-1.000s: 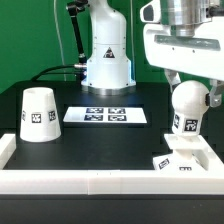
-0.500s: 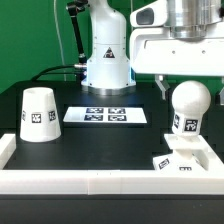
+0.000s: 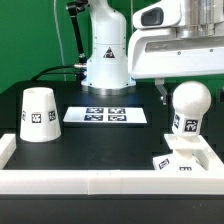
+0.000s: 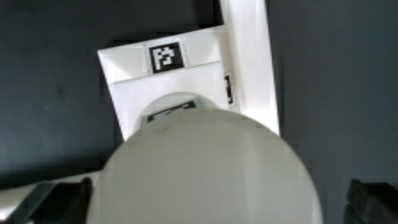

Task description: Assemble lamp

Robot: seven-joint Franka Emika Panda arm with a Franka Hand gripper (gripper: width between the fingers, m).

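The white ball-shaped bulb (image 3: 189,105) stands upright on the flat square base (image 3: 186,158) at the exterior view's right, against the white rail. My gripper (image 3: 187,91) is open just above the bulb's top, one finger on each side and not touching it. In the wrist view the bulb (image 4: 210,170) fills the near field between the dark fingertips (image 4: 54,200), with the gripper (image 4: 210,203) spread wide around it and the tagged base (image 4: 157,95) beneath. The cone shade (image 3: 38,113) stands free at the exterior view's left.
The marker board (image 3: 106,115) lies flat mid-table. A white rail (image 3: 90,181) runs along the front and sides of the black table. The arm's white pedestal (image 3: 107,58) stands behind the marker board.
The gripper has stayed open just above the bulb. The bulb stays standing on the base.
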